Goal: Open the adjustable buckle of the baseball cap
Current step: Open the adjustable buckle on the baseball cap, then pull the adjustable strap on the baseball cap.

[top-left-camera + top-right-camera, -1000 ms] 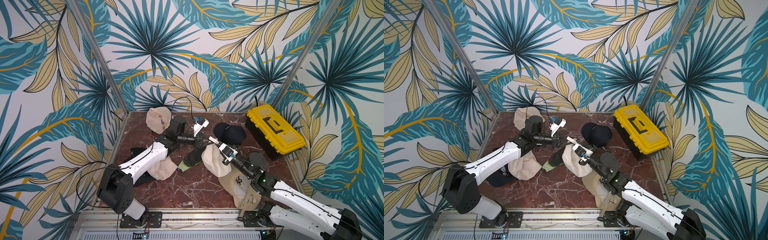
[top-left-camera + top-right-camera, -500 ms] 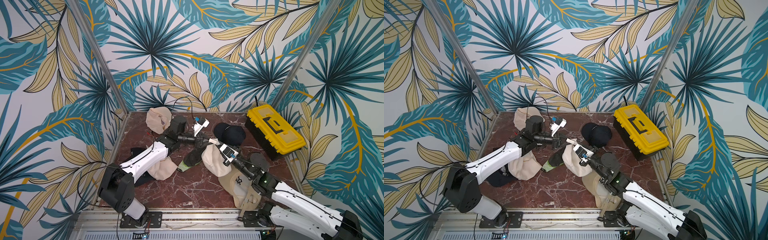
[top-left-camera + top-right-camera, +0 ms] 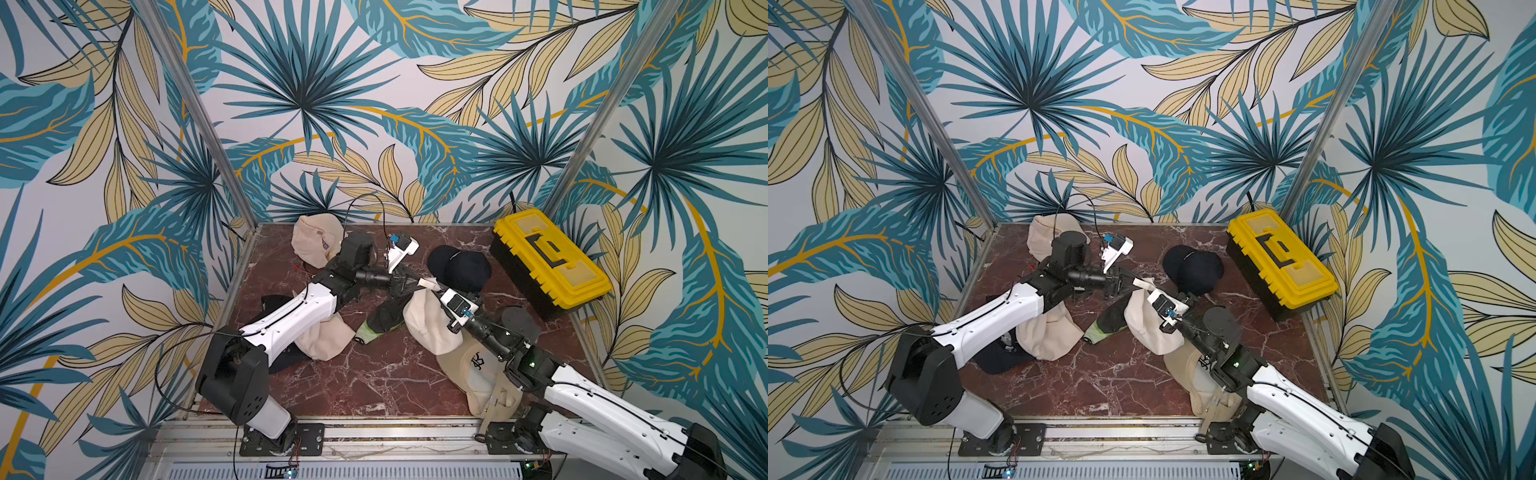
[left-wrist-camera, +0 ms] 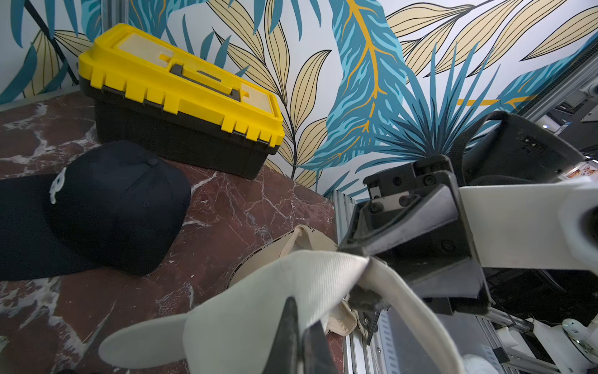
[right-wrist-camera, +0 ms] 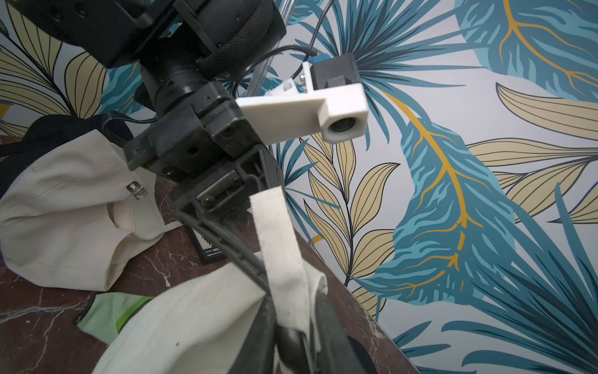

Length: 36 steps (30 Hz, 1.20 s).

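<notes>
Cream baseball cap (image 3: 430, 332) lies mid-table, its back end lifted toward the far wall. Right gripper (image 5: 296, 323) pinches the strap (image 5: 278, 233) narrowly. The strap's length runs away toward the left gripper (image 4: 302, 330), clamped tight on it. Beyond lies a navy cap (image 3: 457, 266).

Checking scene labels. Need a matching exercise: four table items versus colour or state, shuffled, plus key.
Things:
1 toolbox
2 cap beside toolbox
3 held cap
4 glove

States:
A white, pinched by left gripper and right gripper
B yellow lid, closed
C green cuff, lying loose
D dark, lying untouched

Pairs: 1-B, 2-D, 3-A, 4-C
</notes>
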Each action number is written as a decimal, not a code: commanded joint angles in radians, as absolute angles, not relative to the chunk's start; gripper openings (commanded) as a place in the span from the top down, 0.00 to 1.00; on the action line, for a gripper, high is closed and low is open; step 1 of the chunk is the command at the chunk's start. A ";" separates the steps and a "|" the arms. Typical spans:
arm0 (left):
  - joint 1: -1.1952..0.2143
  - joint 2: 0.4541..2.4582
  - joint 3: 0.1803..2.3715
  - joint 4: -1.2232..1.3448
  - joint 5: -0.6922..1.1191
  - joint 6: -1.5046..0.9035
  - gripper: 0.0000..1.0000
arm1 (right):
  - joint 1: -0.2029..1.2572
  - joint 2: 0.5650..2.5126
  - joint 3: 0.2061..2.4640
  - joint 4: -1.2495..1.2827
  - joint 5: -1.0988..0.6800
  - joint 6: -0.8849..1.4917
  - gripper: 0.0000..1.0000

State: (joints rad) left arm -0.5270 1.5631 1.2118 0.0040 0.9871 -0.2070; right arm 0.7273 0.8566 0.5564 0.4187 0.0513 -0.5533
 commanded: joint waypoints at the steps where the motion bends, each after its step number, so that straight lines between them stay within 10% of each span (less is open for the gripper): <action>1: -0.354 1.615 1.236 0.004 0.587 -0.235 1.00 | 0.734 0.730 0.546 0.526 0.039 -0.540 0.79; 36: -0.350 1.602 1.252 0.007 0.706 -0.166 1.00 | 0.728 0.749 0.558 0.454 0.091 -0.486 0.67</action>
